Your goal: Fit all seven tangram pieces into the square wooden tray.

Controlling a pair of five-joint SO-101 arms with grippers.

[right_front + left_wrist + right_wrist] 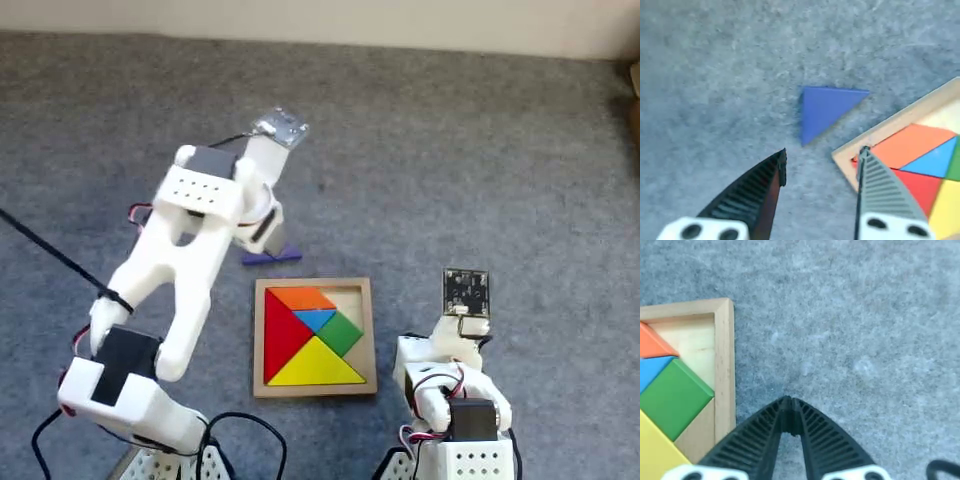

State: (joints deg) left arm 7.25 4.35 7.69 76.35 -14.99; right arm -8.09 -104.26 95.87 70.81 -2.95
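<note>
Tray [315, 284] lies on the grey carpet [450, 140] between my arms. Red triangle [278, 335], yellow triangle [315, 365], orange piece [300, 297], light-blue triangle [315, 319] and green square [342, 333] are seated; the far right corner is bare wood. Dark-blue triangle [825, 110] lies flat just outside the tray's far left corner, not touching. Left jaws released, empty, tips short of that triangle. Right jaws clenched on nothing beside the tray's right rim.

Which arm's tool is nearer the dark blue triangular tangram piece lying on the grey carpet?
Left. The left tool hovers open just short of the dark blue triangular piece; the right tool sits shut across the square wooden tray from it.
</note>
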